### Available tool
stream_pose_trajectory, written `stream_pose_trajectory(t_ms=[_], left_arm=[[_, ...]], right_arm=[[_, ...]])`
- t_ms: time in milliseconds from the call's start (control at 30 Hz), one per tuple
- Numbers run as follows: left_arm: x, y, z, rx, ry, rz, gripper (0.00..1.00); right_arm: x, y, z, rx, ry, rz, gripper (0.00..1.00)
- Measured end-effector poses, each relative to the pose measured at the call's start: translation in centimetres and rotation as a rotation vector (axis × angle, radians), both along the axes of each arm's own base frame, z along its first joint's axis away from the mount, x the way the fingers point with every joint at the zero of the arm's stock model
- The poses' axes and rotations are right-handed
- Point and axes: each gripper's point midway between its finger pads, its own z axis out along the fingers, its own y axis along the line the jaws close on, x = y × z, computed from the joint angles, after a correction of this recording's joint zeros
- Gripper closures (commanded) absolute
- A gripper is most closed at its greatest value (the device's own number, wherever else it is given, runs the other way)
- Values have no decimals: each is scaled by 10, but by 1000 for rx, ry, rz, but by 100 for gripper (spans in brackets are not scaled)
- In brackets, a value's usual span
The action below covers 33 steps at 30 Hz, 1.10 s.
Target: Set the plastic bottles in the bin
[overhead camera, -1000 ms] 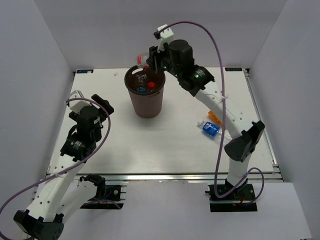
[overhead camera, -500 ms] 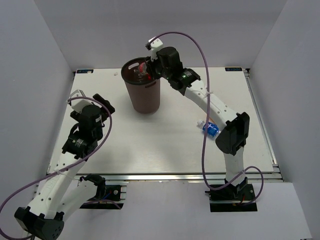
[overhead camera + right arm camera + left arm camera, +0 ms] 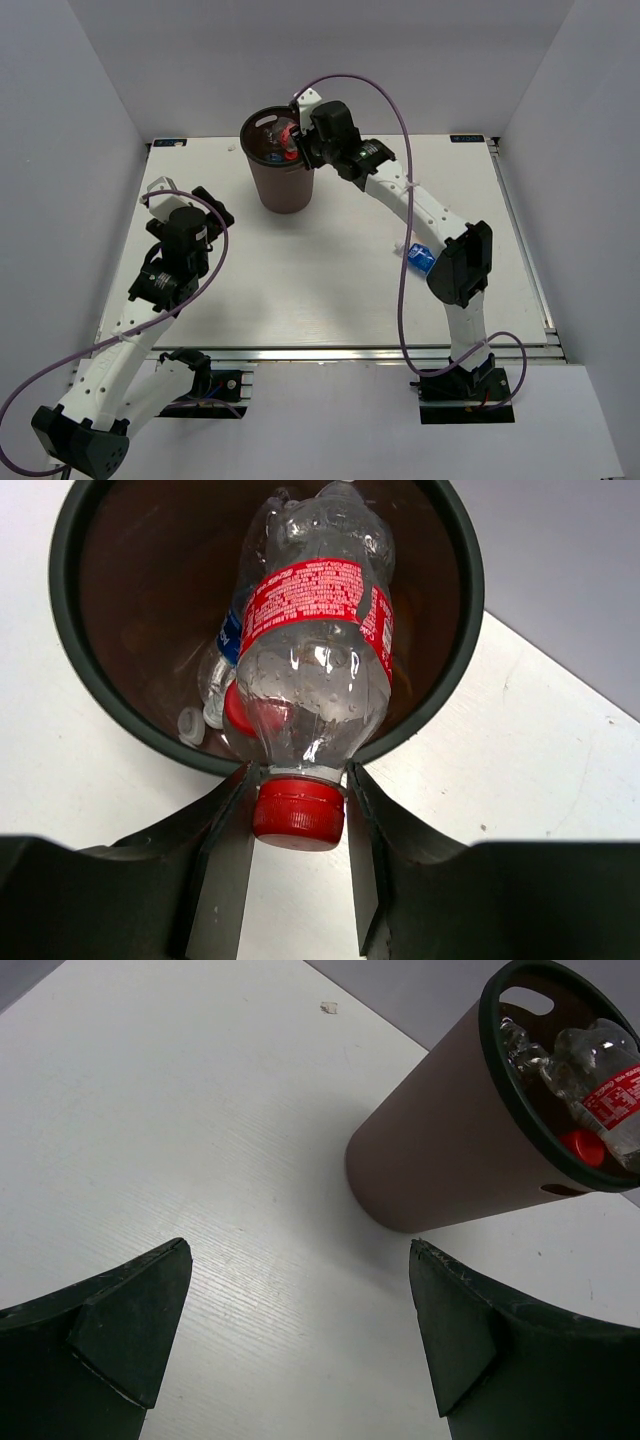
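White arms (image 3: 420, 205), blk joints (image 3: 460, 265), purple cables (image 3: 352, 77)

The clear bottle (image 3: 312, 695) pinched in my right gripper (image 3: 298, 780) has a red cap and a red label with fine white print. Just past my grey pads, the bin (image 3: 120, 610) is dark brown inside with a blackish rim. A blue-labelled bottle (image 3: 230, 635) shows deeper in. Below my left gripper (image 3: 298, 1250), whose fingers are black, the table (image 3: 200, 1110) is white and faintly grained.
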Motion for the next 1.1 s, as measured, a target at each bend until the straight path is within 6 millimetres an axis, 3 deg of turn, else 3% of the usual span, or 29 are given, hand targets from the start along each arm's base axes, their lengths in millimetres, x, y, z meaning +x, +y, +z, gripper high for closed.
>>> stream_pose_trajectory(t_ms=[100, 233, 267, 300, 433, 567, 633, 733, 1100], left_arm=[[0, -1, 0, -1, -1, -7, 2], [1, -2, 1, -3, -3, -14, 2], [1, -3, 1, -3, -3, -14, 2], [1, -3, 1, -2, -2, -15, 2], [1, -3, 1, 1, -1, -19, 2], [1, -4, 0, 1, 0, -23, 2], [1, -4, 0, 1, 1, -25, 2], [1, -5, -1, -1, 1, -31, 2], [4, -10, 0, -4, -3, -51, 2]], right_arm=[[-6, -5, 6, 0, -1, 7, 99], [-12, -2, 15, 15, -20, 50, 89], [-13, 1, 16, 19, -22, 63, 83], [-13, 3, 15, 21, -21, 74, 67], [-8, 16, 13, 41, -24, 110, 51], [0, 26, 6, 55, -36, 122, 44], [4, 31, 3, 63, -46, 130, 34], [10, 36, -1, 79, -56, 129, 11], [14, 31, 0, 110, -55, 126, 11]])
